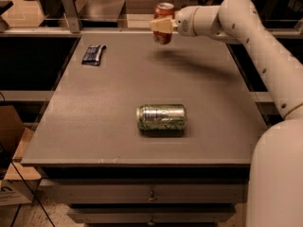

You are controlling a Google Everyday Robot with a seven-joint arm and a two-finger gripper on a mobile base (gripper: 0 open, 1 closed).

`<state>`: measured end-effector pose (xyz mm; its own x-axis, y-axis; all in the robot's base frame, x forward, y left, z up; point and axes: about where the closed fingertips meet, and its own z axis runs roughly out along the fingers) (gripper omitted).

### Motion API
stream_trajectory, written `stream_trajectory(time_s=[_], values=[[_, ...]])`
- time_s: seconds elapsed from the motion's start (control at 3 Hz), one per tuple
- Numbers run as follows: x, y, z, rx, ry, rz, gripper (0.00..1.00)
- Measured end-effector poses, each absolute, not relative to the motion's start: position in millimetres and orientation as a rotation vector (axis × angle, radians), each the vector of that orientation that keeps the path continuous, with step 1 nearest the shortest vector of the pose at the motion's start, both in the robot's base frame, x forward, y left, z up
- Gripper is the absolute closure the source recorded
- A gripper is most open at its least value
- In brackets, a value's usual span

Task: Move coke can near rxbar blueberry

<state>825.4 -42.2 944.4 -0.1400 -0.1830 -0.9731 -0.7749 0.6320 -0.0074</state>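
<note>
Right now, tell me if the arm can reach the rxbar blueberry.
Probably yes: the hand, shut on the coke can at the far edge, has bare table between it and the rxbar blueberry; the green can lies aside.

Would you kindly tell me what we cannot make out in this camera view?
1. Camera view: the coke can side markings, covered by the gripper fingers shut around it.
2. Camera view: the rxbar blueberry lettering, too small to read.
3. Camera view: the robot's body, cut off by the right and bottom edges.
</note>
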Motion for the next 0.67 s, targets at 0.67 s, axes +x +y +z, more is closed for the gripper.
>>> stream_trajectory(time_s=[0.67], values=[[799.9, 54.1, 923.9, -1.007, 1.612, 0.772, 1.0]])
